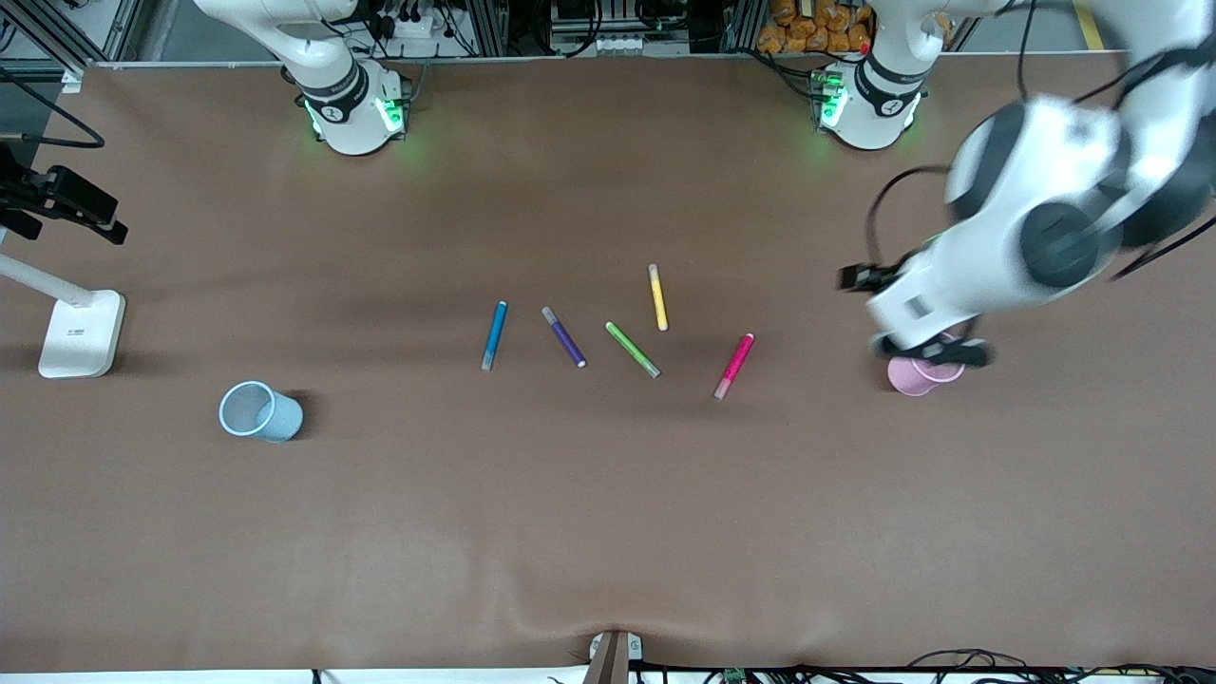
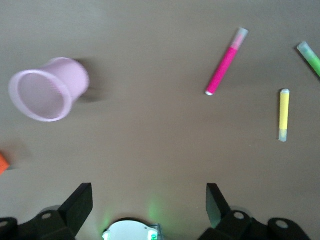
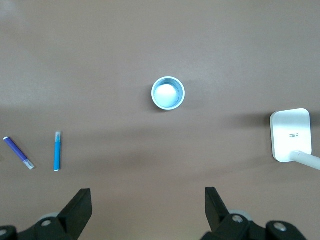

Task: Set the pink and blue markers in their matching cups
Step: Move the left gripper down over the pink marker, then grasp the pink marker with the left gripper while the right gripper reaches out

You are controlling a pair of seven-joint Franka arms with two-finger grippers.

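The pink marker [image 1: 733, 366] and the blue marker [image 1: 493, 334] lie flat in a row of pens mid-table. The pink cup [image 1: 914, 378] stands toward the left arm's end, and the pale blue cup [image 1: 258, 411] toward the right arm's end. My left gripper [image 1: 936, 352] hangs well above the table. In the left wrist view it [image 2: 147, 192] is open and empty, with the pink cup [image 2: 47, 90] off to one side and the pink marker [image 2: 226, 62] farther off. My right gripper [image 3: 147, 195] is open and empty, high over the table; its view shows the blue cup [image 3: 168, 93] and blue marker [image 3: 57, 151].
A purple pen [image 1: 563, 336], a green pen [image 1: 633, 350] and a yellow pen [image 1: 657, 297] lie between the two markers. A white stand base [image 1: 81, 332] sits at the right arm's end. A small orange thing [image 2: 2, 162] shows beside the pink cup.
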